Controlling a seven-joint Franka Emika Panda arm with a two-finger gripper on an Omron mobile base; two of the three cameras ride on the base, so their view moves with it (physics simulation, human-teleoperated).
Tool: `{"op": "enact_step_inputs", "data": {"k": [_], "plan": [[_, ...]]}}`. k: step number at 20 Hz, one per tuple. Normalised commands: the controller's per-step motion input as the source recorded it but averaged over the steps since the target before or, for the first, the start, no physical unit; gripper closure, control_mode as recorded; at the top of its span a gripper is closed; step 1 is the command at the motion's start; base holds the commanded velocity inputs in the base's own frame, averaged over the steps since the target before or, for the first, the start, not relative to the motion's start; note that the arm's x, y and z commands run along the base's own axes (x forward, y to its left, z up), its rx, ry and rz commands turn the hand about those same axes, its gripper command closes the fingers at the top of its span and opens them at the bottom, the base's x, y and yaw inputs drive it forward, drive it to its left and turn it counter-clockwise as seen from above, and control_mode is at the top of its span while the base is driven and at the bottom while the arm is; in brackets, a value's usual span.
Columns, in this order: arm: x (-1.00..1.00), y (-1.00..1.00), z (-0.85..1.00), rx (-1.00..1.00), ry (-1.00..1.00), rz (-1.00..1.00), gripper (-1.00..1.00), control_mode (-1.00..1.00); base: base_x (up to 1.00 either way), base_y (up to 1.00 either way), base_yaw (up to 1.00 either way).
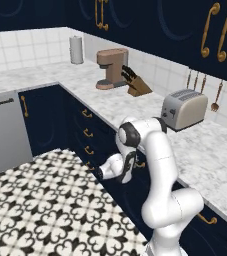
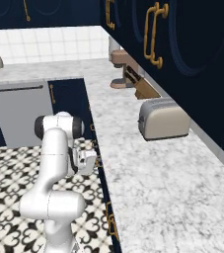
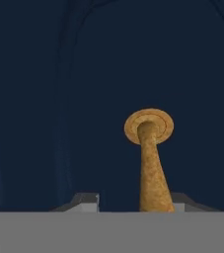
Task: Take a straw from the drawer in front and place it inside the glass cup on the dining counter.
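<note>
While your gripper [image 3: 133,200] sits at the brass handle [image 3: 150,163] of the navy drawer [image 3: 59,99], jaws either side, grip uncertain, the drawer looks shut; opening it, taking a straw and reaching the cup all remain.

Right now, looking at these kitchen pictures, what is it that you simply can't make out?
- Inside of the drawer: its navy front is shut, so any straw is hidden, in the hand view.
- The hand itself: whether it has shut on the brass handle is unclear; the fingertips are cut off at the bottom of the hand view.
- Left base view: the white arm covers the drawer fronts behind it.
</note>
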Motion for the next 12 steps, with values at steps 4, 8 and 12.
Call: {"op": "enact_step_inputs", "data": {"k": [4, 8, 12], "plan": [[-0.40, 1.00, 0.02, 0.06, 0.01, 0.06, 1.00, -1.00, 0.00, 0.00, 0.00], [-0.42, 1.00, 0.16, 0.08, 0.07, 0.08, 1.00, -1.00, 0.00, 0.00, 0.00], [-0.35, 1.00, 0.27, 0.12, 0.11, 0.10, 1.00, -1.00, 0.00, 0.00, 0.00]]}}
